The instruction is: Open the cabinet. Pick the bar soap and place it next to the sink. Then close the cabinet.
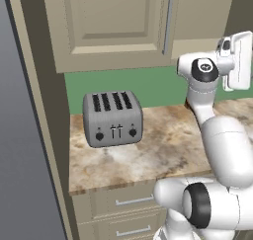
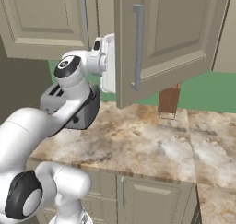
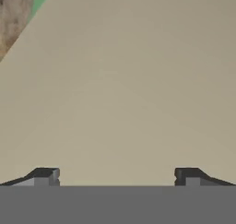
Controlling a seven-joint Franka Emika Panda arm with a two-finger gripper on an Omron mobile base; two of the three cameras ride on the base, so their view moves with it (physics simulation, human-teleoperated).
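Note:
The beige cabinet (image 2: 179,38) has its right door swung partly out over the counter, with its long silver handle (image 2: 137,48) facing me. The left door (image 1: 113,21) is shut. My white hand (image 2: 109,61) is pressed close to the open door's free edge, on its inner side, and the fingers are hidden behind the door there. In the hand view my gripper (image 3: 117,177) is open, fingertips (image 3: 44,176) wide apart, nothing between them, and a flat beige panel fills the space just ahead. The bar soap and the sink are out of view.
A grey four-slot toaster (image 1: 112,118) stands on the tan marbled counter (image 1: 163,150) left of my arm. A brown upright block (image 2: 169,101) sits at the green back wall under the open door. Beige drawers (image 1: 131,202) run below the counter. A tall dark panel (image 1: 24,135) bounds the left.

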